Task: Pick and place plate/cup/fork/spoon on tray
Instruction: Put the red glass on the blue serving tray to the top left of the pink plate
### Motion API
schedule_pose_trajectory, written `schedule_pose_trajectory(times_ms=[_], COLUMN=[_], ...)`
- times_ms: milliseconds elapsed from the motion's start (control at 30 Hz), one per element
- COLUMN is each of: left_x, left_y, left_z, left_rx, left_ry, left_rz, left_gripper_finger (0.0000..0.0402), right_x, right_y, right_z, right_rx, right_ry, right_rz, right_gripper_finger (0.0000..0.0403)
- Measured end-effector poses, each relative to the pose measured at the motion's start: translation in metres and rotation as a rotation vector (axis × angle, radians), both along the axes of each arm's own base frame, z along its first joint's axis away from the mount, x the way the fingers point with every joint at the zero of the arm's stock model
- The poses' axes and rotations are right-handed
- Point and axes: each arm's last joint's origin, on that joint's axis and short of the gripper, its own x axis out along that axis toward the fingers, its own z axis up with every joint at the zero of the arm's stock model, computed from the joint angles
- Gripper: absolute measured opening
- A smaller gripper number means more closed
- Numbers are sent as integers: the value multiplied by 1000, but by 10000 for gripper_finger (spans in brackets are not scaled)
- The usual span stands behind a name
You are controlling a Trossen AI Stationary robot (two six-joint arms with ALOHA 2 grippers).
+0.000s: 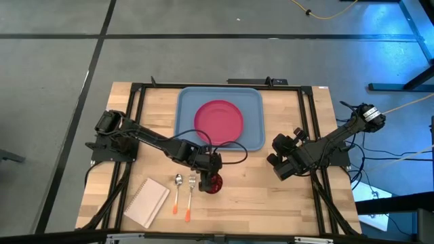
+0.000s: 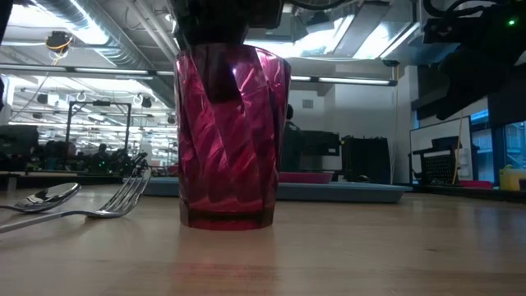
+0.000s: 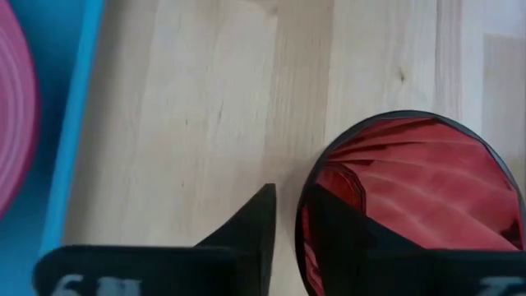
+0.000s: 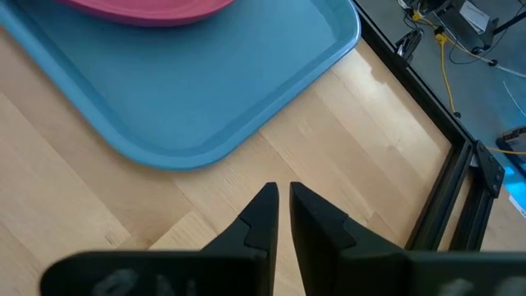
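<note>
The dark red cup (image 1: 214,184) stands upright on its base on the wooden table, near the front. My left gripper (image 1: 212,175) is over it, slanting down, nearly shut, with one finger inside the cup (image 3: 333,226) and the other outside (image 3: 256,226). The pink-red plate (image 1: 218,122) lies on the light blue tray (image 1: 184,102) at the far middle. Spoon (image 1: 178,183) and fork (image 1: 191,184) lie flat on the table left of the cup. My right gripper (image 1: 279,169) waits at the right, shut, with nothing in it. My left gripper straddles the cup's wall at the rim (image 3: 302,222), one finger inside and one outside, coming from above at a slant. A strip of table shows between the outer finger and the wall. Whether the inner finger touches the wall I cannot tell. The cup stands on the table.
A white notebook (image 1: 146,202) lies at the front left. The tray's near right corner (image 4: 197,156) is just beyond my right gripper (image 4: 281,197). A black frame (image 1: 312,129) runs around the table. Bare wood lies right of the cup.
</note>
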Motion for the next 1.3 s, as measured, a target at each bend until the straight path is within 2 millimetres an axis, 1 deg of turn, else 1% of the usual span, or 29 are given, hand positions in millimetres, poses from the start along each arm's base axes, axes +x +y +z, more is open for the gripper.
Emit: schedule_pose_trajectory(times_ms=[133, 233, 333, 433, 500, 700, 833, 933, 1067, 1167, 1300], left_x=[1, 2, 1, -2, -7, -31, -50, -60, -65, -66, -68], left_y=[3, 7, 11, 17, 22, 43, 63, 84, 116, 141, 169], left_z=[0, 0, 6, 20, 33, 83, 109, 117, 115, 109, 101], left_rx=[-15, -1, 6, 21, 48, 141, 266, 325, 354, 360, 353], left_ry=[4, -3, -28, -75, -112, -269, -335, -318, -252, -196, -129], left_rz=[4, 23, 39, 53, 54, 54, 96, 141, 234, 303, 325], left_gripper_finger=[13, 9, 6, 6, 5, 4, 4, 4, 4, 4, 5], right_x=[0, 0, 0, 0, 0, 0, 0, 0, 0, 0, 0], right_y=[0, 0, 0, 0, 0, 0, 0, -1, -1, -1, -1], right_z=[0, 0, 0, 0, 0, 0, 0, 0, 1, 1, 1], right_rx=[0, 0, 0, 0, 0, -2, -12, -12, -20, -26, -28], right_ry=[0, 0, 0, 1, 1, 2, 2, 3, 0, -3, -1], right_rz=[0, 0, 0, 0, 0, 1, 4, 4, 7, 8, 10], right_gripper_finger=[39, 39, 39, 39, 39, 39, 39, 39, 39, 39, 39])
